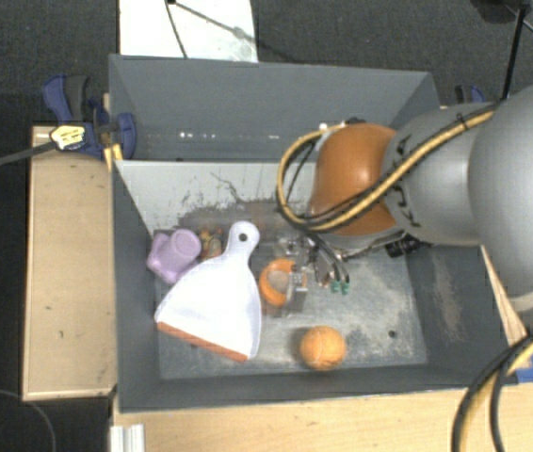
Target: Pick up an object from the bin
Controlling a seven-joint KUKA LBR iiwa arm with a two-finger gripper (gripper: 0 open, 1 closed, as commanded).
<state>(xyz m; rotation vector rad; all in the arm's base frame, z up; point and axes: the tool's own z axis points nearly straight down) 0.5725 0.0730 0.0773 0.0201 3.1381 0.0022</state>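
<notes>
no word, label, brand or number can be read on the white scoop [215, 304], the lilac cup [174, 254], the orange ball [322, 347] or the walls of the grey bin [248, 111].

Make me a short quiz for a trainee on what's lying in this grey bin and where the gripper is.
1. Multiple choice: what lies right beside the gripper? A) a purple cup B) a small orange thing C) a green block
2. True or false: the orange ball lies on the floor of the bin, apart from the white scoop.
3. Fill in: in the camera view, the purple cup lies to the ___ of the white scoop's handle.

Key
1. B
2. True
3. left
</notes>
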